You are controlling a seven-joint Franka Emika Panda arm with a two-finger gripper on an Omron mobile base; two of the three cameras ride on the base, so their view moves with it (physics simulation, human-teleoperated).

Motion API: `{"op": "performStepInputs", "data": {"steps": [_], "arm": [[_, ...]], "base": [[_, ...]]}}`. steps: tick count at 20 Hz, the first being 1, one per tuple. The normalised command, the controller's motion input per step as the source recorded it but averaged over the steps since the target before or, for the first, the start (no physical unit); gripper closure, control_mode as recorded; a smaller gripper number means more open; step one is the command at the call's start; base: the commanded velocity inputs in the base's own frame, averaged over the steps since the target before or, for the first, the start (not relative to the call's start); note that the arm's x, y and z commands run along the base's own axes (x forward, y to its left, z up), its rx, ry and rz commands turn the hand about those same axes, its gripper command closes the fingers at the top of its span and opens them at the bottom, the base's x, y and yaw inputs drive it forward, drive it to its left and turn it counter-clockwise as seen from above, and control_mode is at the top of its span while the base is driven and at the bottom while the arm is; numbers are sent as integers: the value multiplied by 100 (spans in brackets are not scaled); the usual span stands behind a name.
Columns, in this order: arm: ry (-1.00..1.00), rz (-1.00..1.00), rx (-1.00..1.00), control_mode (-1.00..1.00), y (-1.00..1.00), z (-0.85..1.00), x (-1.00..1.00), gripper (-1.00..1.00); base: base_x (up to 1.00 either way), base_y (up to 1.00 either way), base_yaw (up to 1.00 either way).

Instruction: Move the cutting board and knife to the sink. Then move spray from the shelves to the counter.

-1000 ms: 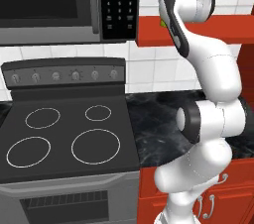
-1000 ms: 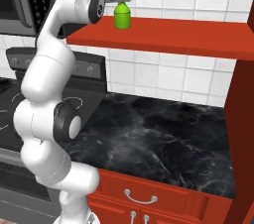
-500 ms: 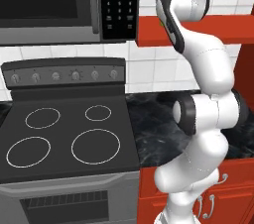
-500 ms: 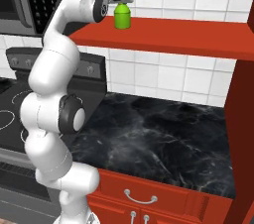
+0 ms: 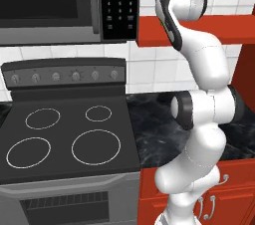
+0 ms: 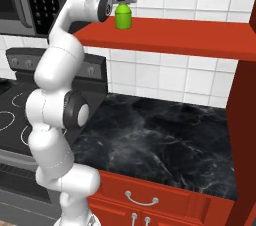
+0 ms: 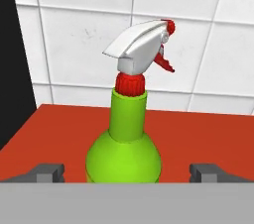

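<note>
The green spray (image 7: 124, 153) with its white-and-red trigger head stands upright on the red shelves (image 7: 198, 134), against the white-tiled wall. My gripper (image 7: 126, 171) is open, one fingertip on each side of the bottle's body, with a gap to it on both sides. From the right base view the spray (image 6: 122, 18) sits near the left end of the shelves (image 6: 175, 37), and my raised arm's hand is right at its head. Below lies the black marble counter (image 6: 165, 140). The cutting board, knife and sink are out of view.
A black stove top (image 5: 69, 139) with white rings sits left of the counter (image 5: 149, 134), under a microwave (image 5: 50, 0). A tall red side panel (image 6: 245, 120) closes the counter's right end. Red cabinet fronts with silver handles (image 6: 142, 200) run below.
The arm has reached a little further toward the shelf, bringing the hand closer to the spray. The bottle has not moved.
</note>
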Motion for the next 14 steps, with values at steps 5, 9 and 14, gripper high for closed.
{"op": "performStepInputs", "data": {"steps": [5,9,14], "arm": [[5,0,0,-100,-7,-7,21,-100],[1,0,0,-100,-7,-2,20,-100],[0,0,0,-100,-3,0,18,-100]], "base": [[0,0,0],[0,0,0],[0,0,0]]}}
